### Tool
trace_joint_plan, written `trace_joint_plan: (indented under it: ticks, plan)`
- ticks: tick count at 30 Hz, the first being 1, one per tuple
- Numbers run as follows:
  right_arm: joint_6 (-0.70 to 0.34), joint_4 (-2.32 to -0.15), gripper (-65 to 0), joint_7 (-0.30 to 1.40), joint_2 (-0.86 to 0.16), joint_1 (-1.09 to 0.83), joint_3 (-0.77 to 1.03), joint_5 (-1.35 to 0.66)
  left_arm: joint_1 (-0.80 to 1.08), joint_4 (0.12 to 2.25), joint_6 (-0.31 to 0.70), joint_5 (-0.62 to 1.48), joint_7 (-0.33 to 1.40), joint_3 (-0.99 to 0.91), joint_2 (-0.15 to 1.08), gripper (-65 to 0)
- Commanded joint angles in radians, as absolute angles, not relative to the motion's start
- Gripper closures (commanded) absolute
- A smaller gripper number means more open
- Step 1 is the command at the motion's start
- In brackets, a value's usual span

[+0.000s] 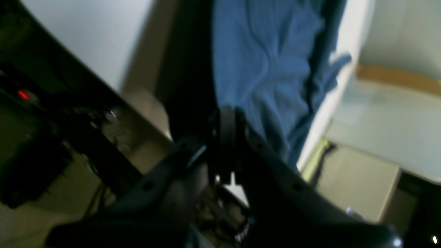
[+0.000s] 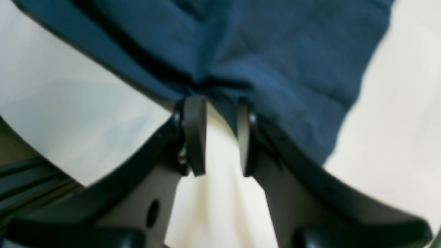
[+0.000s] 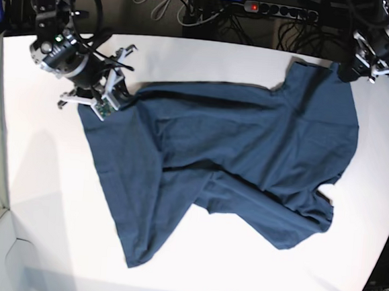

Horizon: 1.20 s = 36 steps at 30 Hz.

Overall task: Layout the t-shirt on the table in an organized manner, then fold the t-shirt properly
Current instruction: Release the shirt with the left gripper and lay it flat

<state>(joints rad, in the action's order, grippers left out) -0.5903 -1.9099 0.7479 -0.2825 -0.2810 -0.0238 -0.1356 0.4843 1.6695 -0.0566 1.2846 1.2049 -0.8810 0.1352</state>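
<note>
Now my right claw (image 2: 220, 137) at upper left stands spread at the t-shirt (image 3: 234, 155) hem; left claw (image 1: 225, 137) hangs shut above the opposite corner.

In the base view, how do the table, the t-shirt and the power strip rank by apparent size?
1. Table, the largest.
2. T-shirt.
3. Power strip, the smallest, at the back beyond the table.

t-shirt (image 3: 234, 155) — navy, rumpled, spread diagonally | table (image 3: 53, 229) — white, beneath it
</note>
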Motion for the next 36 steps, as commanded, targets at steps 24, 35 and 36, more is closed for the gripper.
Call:
trace_joint_plan:
  ticks: [24, 35, 36]
  plan:
    - [-0.599, -1.946, -16.9, 0.723, -0.291, -0.274, 0.038, -0.148, 0.487, 1.681, -0.097, 1.458, 1.253, -0.885, 0.16, -0.5]
    - [-0.599, -1.946, -16.9, 0.723, -0.289, -0.265, 0.038, -0.148, 0.381, 1.531, -0.088, 1.314, 1.296, -0.88, 0.193, -0.5]
    - [-0.599, -1.946, -16.9, 0.723, -0.289, -0.265, 0.038, -0.148, 0.367, 1.518, -0.088, 1.313, 1.31, -0.883, 0.196, -0.5]
